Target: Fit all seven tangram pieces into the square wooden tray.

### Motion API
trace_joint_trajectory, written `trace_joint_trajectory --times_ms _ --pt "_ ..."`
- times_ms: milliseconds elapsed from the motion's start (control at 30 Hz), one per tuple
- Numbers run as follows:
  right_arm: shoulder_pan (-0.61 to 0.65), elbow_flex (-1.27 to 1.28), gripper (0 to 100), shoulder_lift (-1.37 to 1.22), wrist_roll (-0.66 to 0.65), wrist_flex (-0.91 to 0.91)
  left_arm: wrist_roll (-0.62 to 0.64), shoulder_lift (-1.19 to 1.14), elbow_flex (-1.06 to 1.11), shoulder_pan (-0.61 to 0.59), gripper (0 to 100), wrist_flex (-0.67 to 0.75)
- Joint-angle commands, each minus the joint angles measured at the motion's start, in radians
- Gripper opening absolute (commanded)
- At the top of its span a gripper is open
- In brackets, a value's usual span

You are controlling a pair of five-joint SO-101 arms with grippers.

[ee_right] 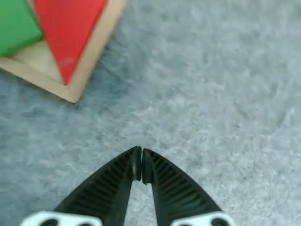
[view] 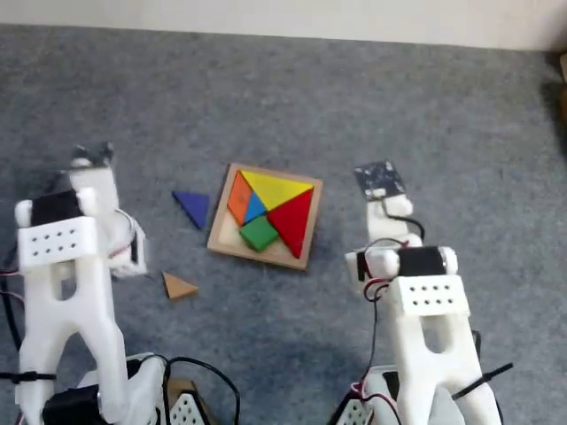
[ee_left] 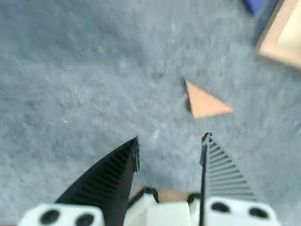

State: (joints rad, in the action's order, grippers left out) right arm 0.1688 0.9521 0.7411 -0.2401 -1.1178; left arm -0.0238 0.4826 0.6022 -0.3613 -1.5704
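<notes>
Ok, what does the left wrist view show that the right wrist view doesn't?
The left wrist view has the left gripper, open over the grey carpet, with the tan triangle lying just beyond its fingertips and a corner of the blue piece farther off. The right wrist view has the right gripper, shut on nothing, plus the red triangle and green square seated in the wooden tray. Both take in a corner of that tray and the carpet.

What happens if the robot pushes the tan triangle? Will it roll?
Probably no rolling: the tan triangle lies flat on the carpet, which likely drags on it. It looks thin, stiff and light, so the left fingers should lift it easily.
</notes>
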Motion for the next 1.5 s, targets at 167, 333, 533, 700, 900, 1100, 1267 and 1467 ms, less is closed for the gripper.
trace_joint_trajectory --times_ms 167,333,533,700,900,1100,1267,1467 --pt "-0.025 0.002 0.7 0.039 -0.014 0.024 0.227 0.03 0.18 0.076 22 0.21" --pt "0.116 -0.054 0.9 0.028 -0.014 0.005 0.281 0.03 0.11 -0.099 22 0.244" --pt "0.44 -0.249 1.0 -0.082 -0.008 -0.105 0.279 0.022 0.104 -0.32 22 0.244" --pt "0.684 -0.473 5.5 -0.332 0.068 -0.163 0.281 0.022 0.104 -0.433 22 0.25" --pt "0.901 -0.733 19.4 -0.631 0.126 -0.168 0.281 0.022 0.104 -0.447 22 0.25" --pt "0.997 -0.943 19.9 -0.866 0.126 -0.168 0.281 0.028 0.099 -0.542 22 0.25" --pt "1.017 -1.073 20.1 -1.021 0.126 -0.166 0.281 0.028 0.099 -0.573 22 0.252" --pt "1.012 -1.211 20.2 -1.181 0.121 -0.166 0.281 0.028 0.099 -0.568 22 0.252"
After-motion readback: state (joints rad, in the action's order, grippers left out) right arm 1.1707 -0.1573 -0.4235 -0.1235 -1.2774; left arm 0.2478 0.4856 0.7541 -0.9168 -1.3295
